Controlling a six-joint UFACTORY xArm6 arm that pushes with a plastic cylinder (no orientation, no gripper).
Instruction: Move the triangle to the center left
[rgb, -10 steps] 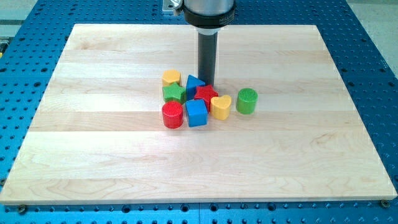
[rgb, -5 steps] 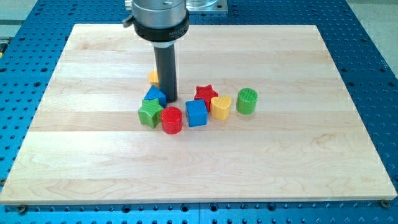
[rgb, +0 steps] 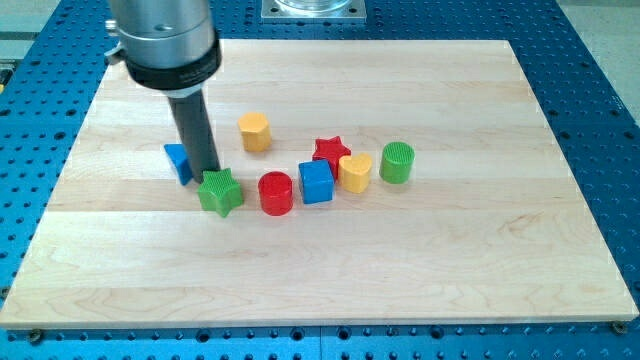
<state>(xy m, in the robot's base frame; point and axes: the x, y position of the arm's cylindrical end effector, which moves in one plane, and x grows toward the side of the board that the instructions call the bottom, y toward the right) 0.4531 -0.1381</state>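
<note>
Step in hand: we judge we are mid-push, sliding the blue triangle (rgb: 178, 162) toward the desk's (rgb: 480, 260) centre left.
Triangle: left of centre, partly hidden behind our rod.
My tip (rgb: 208, 174): just right of the triangle, seemingly touching it; the green star (rgb: 220, 192) sits just below.
Fingers: we have none, only a rod; nothing is held.
Next move: we should keep pushing leftward, staying behind the triangle and clear of the star.

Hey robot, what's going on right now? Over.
My tip against blue triangle block, its right side. Green star block just below tip. Leftward path open.
</note>
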